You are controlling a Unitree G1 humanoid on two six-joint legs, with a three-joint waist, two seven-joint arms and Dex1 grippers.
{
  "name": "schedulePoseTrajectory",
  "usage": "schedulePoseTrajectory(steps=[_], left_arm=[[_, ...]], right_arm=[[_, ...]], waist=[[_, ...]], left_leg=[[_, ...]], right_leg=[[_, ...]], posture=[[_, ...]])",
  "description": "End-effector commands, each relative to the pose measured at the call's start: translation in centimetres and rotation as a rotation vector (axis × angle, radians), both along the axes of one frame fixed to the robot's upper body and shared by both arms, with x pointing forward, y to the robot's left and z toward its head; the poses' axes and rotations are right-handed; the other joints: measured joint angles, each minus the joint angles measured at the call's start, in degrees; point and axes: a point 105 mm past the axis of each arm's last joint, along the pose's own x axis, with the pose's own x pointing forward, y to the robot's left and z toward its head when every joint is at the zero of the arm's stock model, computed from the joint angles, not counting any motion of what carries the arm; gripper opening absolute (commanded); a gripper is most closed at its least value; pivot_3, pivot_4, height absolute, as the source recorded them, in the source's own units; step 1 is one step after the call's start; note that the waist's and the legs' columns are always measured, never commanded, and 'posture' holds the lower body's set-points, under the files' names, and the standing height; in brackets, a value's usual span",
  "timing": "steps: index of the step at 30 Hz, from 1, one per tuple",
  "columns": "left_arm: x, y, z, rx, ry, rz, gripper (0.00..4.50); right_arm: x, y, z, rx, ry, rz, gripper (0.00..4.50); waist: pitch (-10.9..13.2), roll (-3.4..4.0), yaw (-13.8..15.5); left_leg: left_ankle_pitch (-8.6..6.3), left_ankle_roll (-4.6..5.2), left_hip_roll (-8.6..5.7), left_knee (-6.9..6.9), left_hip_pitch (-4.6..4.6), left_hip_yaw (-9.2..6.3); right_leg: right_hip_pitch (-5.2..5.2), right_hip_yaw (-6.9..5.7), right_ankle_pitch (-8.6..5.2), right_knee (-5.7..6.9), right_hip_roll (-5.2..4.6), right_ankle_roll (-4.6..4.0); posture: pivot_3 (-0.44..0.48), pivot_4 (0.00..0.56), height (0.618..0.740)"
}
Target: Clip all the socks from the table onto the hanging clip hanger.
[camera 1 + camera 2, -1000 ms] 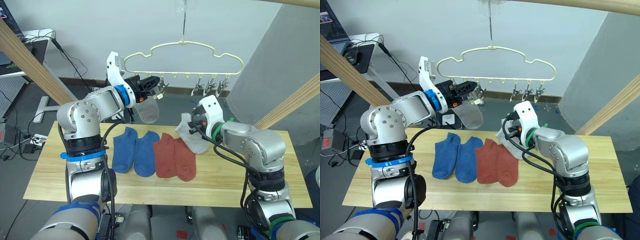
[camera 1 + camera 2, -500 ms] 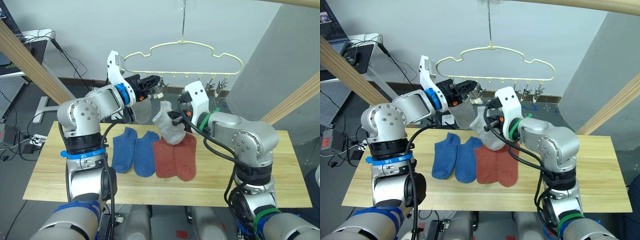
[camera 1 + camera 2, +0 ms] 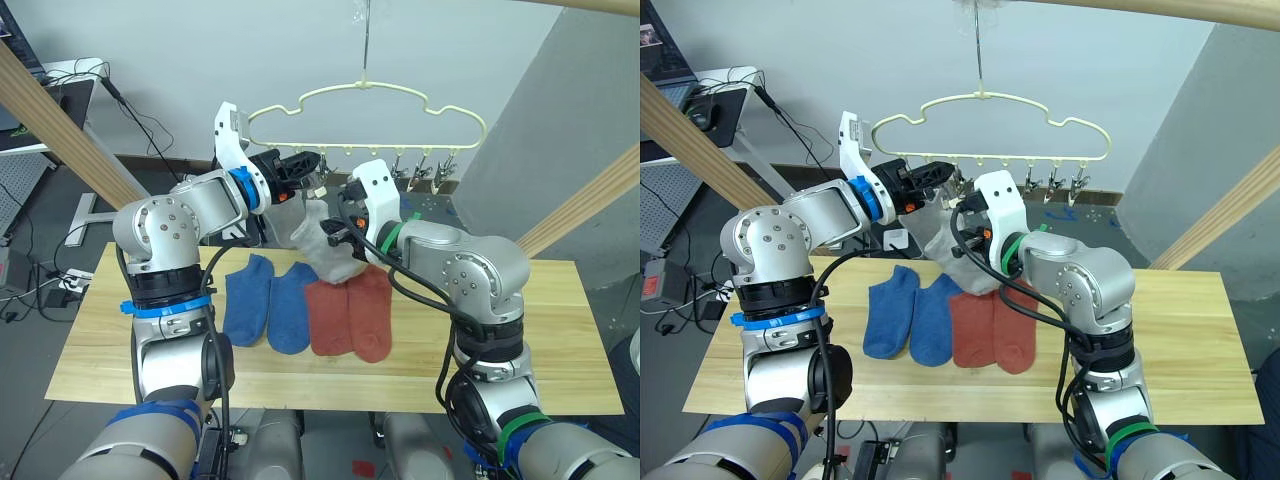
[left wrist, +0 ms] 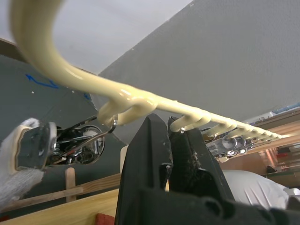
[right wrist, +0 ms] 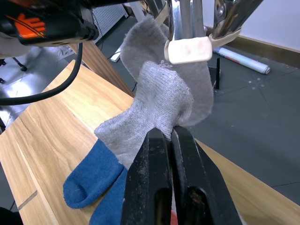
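Left eye view: the left gripper (image 3: 306, 164) is pinched on a clip (image 3: 322, 179) of the clip hanger (image 3: 368, 100). Just right and below, a grey sock (image 3: 325, 250), clamped in the right gripper (image 3: 336, 232), hangs lengthwise beneath that clip.

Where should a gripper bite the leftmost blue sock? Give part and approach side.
Probably pinch the leftmost blue sock at its narrower far end, from above, by its left edge. It lies flat on the table, so a top-down pinch suits; its right edge abuts the second blue sock, while the left borders bare wood.
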Motion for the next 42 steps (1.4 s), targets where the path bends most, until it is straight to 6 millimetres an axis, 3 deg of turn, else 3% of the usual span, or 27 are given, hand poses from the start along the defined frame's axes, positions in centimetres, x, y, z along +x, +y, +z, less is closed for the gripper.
schedulePoseTrajectory(steps=[1, 28, 35, 39, 42], left_arm=[[-0.4, 0.0, 1.5, -0.014, -0.053, -0.009, 0.00], [-0.4, 0.1, 1.2, -0.011, -0.048, -0.009, 0.00], [-0.8, -0.1, 1.3, -0.018, -0.040, -0.041, 2.18], [-1.6, -0.6, 1.2, -0.015, -0.030, -0.101, 2.21], [-2.2, -1.0, 1.3, -0.004, -0.030, -0.136, 2.21]], right_arm=[[-0.2, 0.8, 1.2, 0.017, -0.053, 0.023, 0.02], [1.8, 0.3, 2.7, 0.033, -0.100, -0.037, 0.02], [1.7, 0.4, 2.7, 0.051, -0.087, -0.031, 0.00], [1.5, 0.5, 2.7, 0.062, -0.069, -0.014, 0.97], [1.4, 0.5, 2.6, 0.061, -0.067, -0.012, 2.03]], waist=[[0.0, 0.00, 0.0], [0.0, 0.00, 0.0], [0.0, 0.00, 0.0], [0.0, 0.00, 0.0], [0.0, 0.00, 0.0]], left_leg=[[0.00, 0.00, 0.00, 0.00, 0.00, 0.00], [0.00, 0.00, 0.00, 0.00, 0.00, 0.01], [0.00, 0.00, 0.00, 0.00, 0.00, 0.00], [0.00, 0.00, 0.00, 0.00, -0.01, 0.00], [0.00, 0.00, 0.00, 0.00, -0.02, 0.00]], right_leg=[[0.00, 0.00, 0.00, 0.00, 0.00, 0.00], [-0.02, 0.00, 0.00, 0.02, 0.00, 0.00], [-0.02, 0.00, 0.00, 0.02, 0.00, 0.00], [-0.02, -0.01, 0.00, 0.02, 0.00, 0.00], [-0.04, -0.01, 0.00, 0.02, 0.00, 0.00]], posture=[[-0.029, 0.318, 0.740], [-0.033, 0.322, 0.740], [-0.034, 0.323, 0.740], [-0.030, 0.322, 0.740], [-0.029, 0.321, 0.740]])
